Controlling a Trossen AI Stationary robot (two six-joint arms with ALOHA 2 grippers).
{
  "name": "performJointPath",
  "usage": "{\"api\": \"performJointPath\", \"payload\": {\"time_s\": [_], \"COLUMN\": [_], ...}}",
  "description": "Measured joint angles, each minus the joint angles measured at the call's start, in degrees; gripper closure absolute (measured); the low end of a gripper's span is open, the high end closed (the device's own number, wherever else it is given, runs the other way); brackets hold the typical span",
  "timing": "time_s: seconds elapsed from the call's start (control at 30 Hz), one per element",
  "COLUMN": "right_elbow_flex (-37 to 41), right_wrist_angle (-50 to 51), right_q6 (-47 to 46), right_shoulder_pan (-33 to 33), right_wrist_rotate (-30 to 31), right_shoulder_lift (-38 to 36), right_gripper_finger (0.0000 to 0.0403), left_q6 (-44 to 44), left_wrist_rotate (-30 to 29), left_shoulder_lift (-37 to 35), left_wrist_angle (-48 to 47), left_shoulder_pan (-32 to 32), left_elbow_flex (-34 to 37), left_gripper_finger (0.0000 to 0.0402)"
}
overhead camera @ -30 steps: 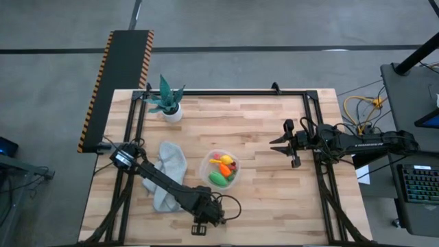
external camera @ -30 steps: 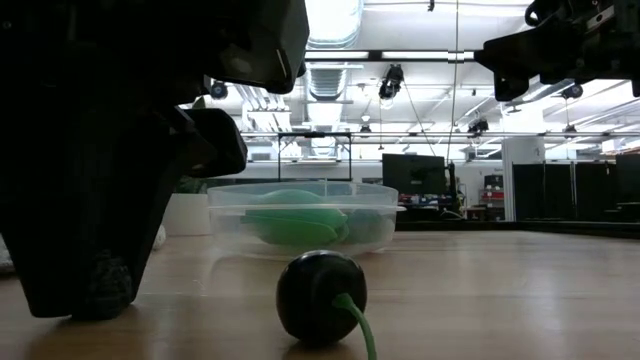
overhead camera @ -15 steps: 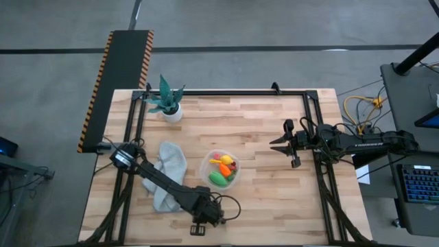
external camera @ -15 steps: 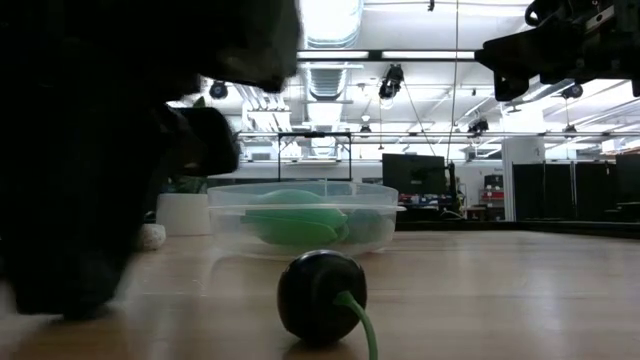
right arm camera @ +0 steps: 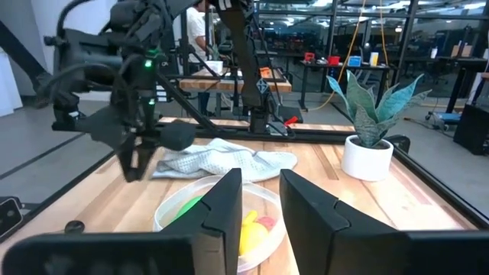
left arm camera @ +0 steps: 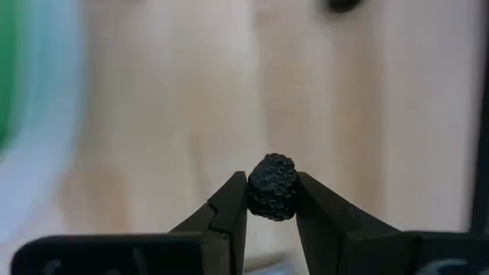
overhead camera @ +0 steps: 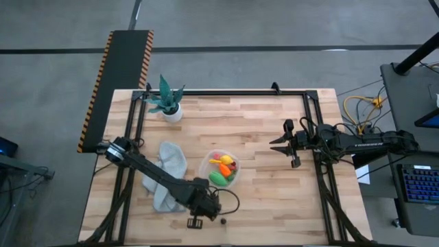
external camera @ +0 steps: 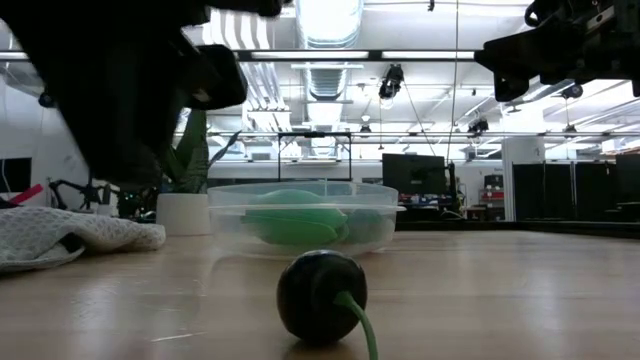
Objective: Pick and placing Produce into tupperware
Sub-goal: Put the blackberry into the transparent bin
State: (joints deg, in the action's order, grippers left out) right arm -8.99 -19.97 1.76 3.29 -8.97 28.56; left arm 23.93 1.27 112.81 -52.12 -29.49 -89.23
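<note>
The clear round tupperware [overhead camera: 220,169] [external camera: 300,215] sits mid-table on its base and holds the yellow lemon [overhead camera: 215,162], the orange carrot [overhead camera: 225,169], the green oval [overhead camera: 217,178] and a small red piece. A dark round piece with a green stem [overhead camera: 223,221] [external camera: 320,297] lies on the wood near the table's near edge. My left gripper [overhead camera: 195,221] [left arm camera: 272,187] hangs above the table just left of that piece, shut on a dark bumpy berry [left arm camera: 272,187]. My right gripper [overhead camera: 280,145] [right arm camera: 261,206] hovers open, well right of the tupperware. My left gripper pinches the dark berry by its two opposite sides [left arm camera: 255,191] between the tips of its fingers [left arm camera: 229,208]. The fingers come from above, pointing down at the wood. The berry is lifted clear of the table.
A grey-green cloth [overhead camera: 168,175] [external camera: 70,235] lies crumpled left of the tupperware, under the left arm. A teal potted plant [overhead camera: 167,101] [right arm camera: 367,145] stands at the far left corner. A black frame rail [overhead camera: 315,137] runs along the table's right and far edges. Bare wood lies between tupperware and right gripper.
My left gripper has risen from the table near the near edge; in the low view its dark bulk has lifted away, and the cloth now shows behind it. The stemmed dark piece and the tupperware have stayed put.
</note>
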Motion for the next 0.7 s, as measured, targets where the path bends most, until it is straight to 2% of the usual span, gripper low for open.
{"api": "performJointPath", "payload": {"time_s": [0.3, 0.5, 0.7], "right_elbow_flex": [0.0, 0.0, 0.0], "right_wrist_angle": [-0.1, 0.0, 0.0], "right_q6": [-0.2, -0.2, -0.3], "right_shoulder_pan": [0.0, 0.0, 0.0], "right_wrist_rotate": [0.0, 0.0, 0.0], "right_shoulder_lift": [0.1, 0.0, 0.0], "right_gripper_finger": [0.0330, 0.0322, 0.0314], "left_q6": [-7.3, -12.8, -18.6], "left_wrist_rotate": [-4.6, -7.1, -8.3], "left_shoulder_lift": [-3.2, -6.1, -6.1], "left_wrist_angle": [-3.3, -3.0, -2.9], "left_shoulder_pan": [5.4, 9.6, 15.8], "left_elbow_flex": [-0.1, -0.1, 0.4], "left_gripper_finger": [0.0334, 0.0334, 0.0334]}}
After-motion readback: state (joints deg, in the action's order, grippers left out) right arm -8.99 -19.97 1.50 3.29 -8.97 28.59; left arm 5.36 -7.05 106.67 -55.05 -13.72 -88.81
